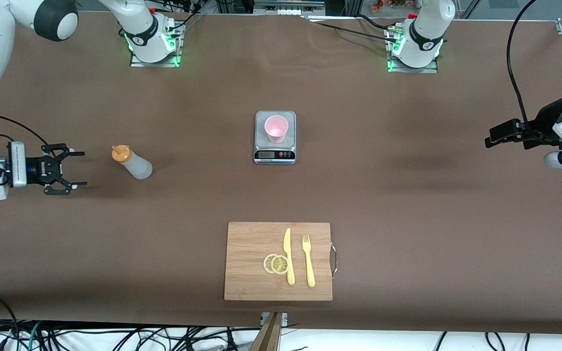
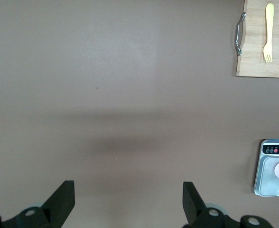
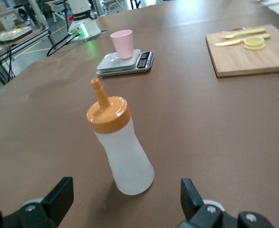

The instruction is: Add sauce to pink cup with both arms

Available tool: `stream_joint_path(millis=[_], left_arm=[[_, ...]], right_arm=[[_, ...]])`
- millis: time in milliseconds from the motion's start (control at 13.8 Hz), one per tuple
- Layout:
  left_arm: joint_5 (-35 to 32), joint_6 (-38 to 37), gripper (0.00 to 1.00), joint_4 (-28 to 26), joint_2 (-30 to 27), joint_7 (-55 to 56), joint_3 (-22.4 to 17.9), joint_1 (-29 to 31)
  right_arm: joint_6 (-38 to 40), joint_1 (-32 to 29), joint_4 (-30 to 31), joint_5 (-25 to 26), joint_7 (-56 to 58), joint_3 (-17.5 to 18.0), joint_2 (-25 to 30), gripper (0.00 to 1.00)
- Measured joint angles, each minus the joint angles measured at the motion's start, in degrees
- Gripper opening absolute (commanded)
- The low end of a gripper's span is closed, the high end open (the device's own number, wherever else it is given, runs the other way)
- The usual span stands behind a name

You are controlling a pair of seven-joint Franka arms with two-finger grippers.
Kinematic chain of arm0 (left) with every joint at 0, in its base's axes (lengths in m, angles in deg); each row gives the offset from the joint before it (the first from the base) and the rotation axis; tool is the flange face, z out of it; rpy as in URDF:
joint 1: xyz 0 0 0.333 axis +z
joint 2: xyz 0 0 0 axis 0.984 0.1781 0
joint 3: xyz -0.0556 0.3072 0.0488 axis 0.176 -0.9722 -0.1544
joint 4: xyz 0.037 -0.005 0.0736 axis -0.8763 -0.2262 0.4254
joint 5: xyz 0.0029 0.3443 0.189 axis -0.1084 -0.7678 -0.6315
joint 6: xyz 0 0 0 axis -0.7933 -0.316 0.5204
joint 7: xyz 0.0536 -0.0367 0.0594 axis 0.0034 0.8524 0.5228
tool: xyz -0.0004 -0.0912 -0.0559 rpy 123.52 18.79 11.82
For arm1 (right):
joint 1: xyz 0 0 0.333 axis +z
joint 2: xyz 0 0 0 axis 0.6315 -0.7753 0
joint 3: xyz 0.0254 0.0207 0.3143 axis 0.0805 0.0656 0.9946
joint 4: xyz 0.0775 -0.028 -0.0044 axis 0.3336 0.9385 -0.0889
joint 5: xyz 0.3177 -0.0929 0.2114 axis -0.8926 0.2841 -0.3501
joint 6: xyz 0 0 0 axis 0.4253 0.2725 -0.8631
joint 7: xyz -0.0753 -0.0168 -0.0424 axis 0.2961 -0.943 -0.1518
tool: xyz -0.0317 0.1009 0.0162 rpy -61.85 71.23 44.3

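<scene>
The bottle (image 1: 132,163) stands upright on the table toward the right arm's end, well apart from the pink cup (image 1: 276,128) on the scale (image 1: 274,138); no sauce shows in the cup, though a little could be missed, so the scene fits either a pour to come or the bottle set back. Its long axis is vertical, the orange nozzle (image 3: 99,93) pointing up. The right gripper (image 1: 72,169) is beside it, fingers spread and holding nothing, while the left gripper (image 2: 128,199) waits open over bare table.
</scene>
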Motion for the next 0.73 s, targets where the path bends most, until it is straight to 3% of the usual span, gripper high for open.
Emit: stream_joint_path(millis=[364, 727], left_arm=[[0.0, 0.0, 1.0, 0.0, 0.0, 0.0, 0.0, 0.0], [0.0, 0.0, 1.0, 0.0, 0.0, 0.0, 0.0, 0.0]], right_arm=[[0.1, 5.0, -4.6, 8.8, -32.9, -0.1, 8.8, 1.0], [-0.3, 10.9, -9.9, 20.7, -54.8, -0.7, 13.3, 1.0]])
